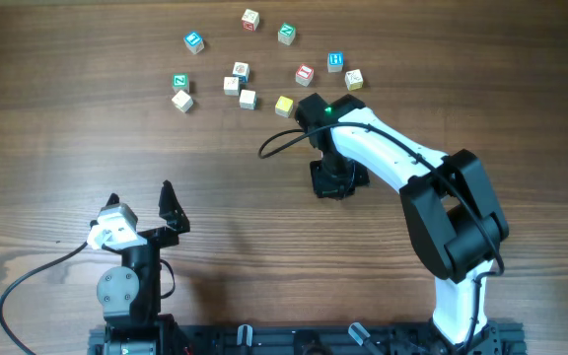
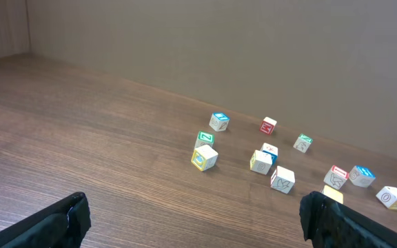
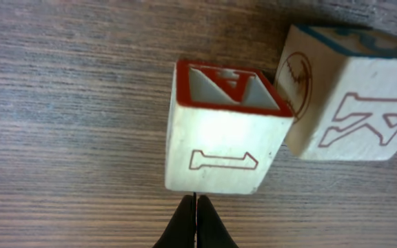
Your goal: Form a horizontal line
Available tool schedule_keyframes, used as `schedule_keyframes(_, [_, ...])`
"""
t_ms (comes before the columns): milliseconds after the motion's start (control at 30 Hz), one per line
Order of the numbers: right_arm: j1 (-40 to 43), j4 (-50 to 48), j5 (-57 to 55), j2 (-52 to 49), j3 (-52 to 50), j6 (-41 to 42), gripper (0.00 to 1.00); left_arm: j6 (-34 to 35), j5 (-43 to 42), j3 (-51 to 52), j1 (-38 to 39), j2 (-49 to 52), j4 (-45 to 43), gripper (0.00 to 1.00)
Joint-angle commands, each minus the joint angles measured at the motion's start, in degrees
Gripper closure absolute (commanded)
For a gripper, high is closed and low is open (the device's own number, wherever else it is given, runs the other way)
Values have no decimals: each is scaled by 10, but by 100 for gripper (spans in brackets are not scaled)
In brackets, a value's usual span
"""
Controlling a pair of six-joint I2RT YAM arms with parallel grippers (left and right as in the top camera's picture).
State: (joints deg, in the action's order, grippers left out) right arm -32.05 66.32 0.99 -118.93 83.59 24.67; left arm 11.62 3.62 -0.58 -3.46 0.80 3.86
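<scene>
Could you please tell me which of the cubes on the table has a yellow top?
The yellow-topped cube, just right of a pale cube; every other top is blue, green, red or pale.

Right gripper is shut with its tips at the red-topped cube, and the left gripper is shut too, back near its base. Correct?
Not quite. The left gripper is open, not shut: the left wrist view shows its fingers spread to both lower corners. The rest holds: the right gripper is shut, tips at the red-topped cube.
</scene>
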Motion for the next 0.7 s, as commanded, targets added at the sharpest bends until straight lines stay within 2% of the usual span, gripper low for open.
schedule_keyframes(0, [2,-10,-17,-7,-5,9,96,-9,8,2,2,-4,-1,0])
schedule_keyframes(667, [2,-27,-53,-7,-5,8,96,-9,8,3,2,-4,-1,0])
